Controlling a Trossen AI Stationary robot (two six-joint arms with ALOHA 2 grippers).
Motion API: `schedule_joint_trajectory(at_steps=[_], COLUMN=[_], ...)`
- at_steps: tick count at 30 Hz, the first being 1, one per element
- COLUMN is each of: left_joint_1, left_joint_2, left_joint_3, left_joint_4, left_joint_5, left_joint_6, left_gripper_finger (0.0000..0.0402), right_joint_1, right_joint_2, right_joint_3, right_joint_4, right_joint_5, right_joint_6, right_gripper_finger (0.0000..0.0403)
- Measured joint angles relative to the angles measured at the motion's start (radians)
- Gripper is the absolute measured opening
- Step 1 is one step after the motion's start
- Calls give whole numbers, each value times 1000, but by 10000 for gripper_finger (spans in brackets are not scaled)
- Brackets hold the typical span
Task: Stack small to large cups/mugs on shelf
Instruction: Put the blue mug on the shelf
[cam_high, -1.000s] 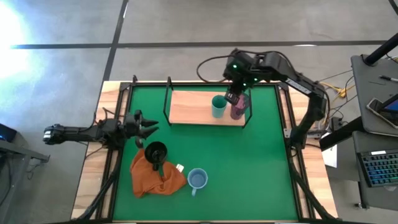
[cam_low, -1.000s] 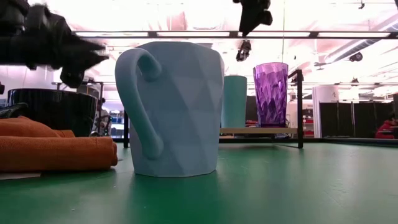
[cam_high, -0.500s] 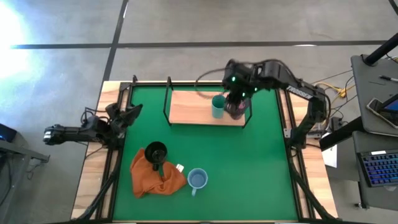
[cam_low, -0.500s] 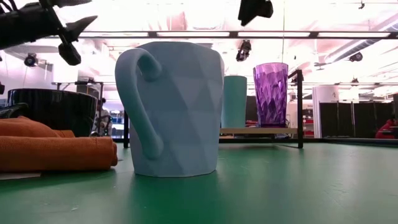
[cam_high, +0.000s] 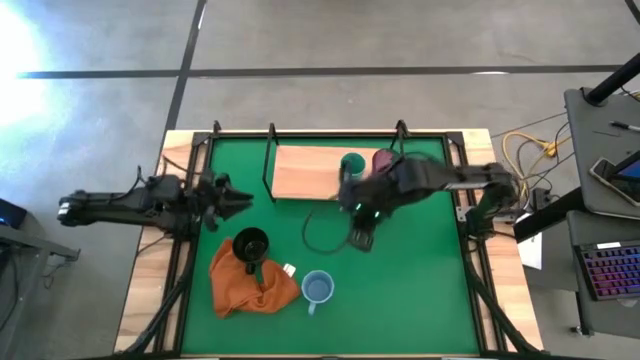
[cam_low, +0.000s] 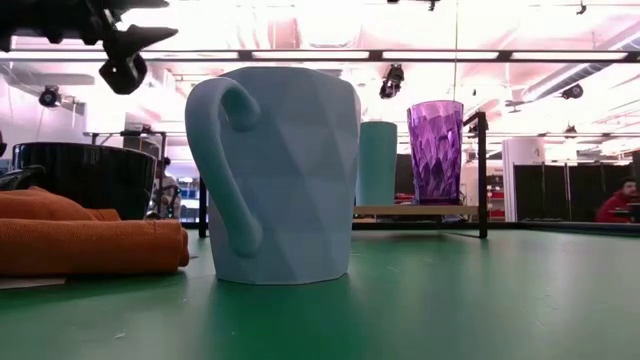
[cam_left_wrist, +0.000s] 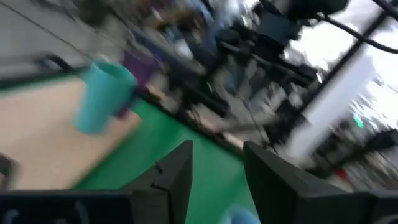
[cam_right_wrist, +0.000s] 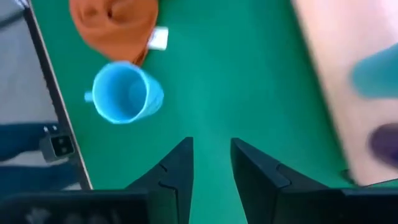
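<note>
The teal cup (cam_high: 352, 163) and the purple tumbler (cam_high: 383, 158) stand upright side by side on the wooden shelf (cam_high: 300, 172), at its right end; they also show in the low view, teal cup (cam_low: 378, 165) and tumbler (cam_low: 435, 150). The black mug (cam_high: 250, 244) stands on the orange cloth (cam_high: 250, 282). The light blue mug (cam_high: 318, 287) stands on the green mat. My right gripper (cam_high: 359, 238) hangs open and empty above the mat in front of the shelf, pointing down (cam_right_wrist: 211, 155). My left gripper (cam_high: 236, 204) is open and empty at the table's left, above the black mug's far side (cam_left_wrist: 217, 168).
The green mat (cam_high: 420, 290) covers the table inside a black frame. The shelf's thin black posts (cam_low: 481, 170) rise at its ends. A small white tag (cam_right_wrist: 158, 38) lies beside the cloth. There is free board at the shelf's left part (cam_high: 290, 170).
My right gripper has left the purple tumbler and gone from above the shelf toward the table's near edge, out over the mat. The tumbler stays upright on the shelf. My left gripper has swung a little toward the far left and come back, and stands higher.
</note>
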Motion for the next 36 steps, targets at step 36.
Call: schedule_joint_trajectory(at_steps=[36], left_joint_1=[-227], left_joint_2=[-57], left_joint_3=[-17], left_joint_4=[-137], left_joint_5=[195], left_joint_6=[-183], left_gripper_finger=[64], right_joint_1=[85], right_joint_2=[317], right_joint_3=[-104], right_joint_4=[347], right_joint_5=[-127], right_joint_6=[245], right_gripper_finger=[157])
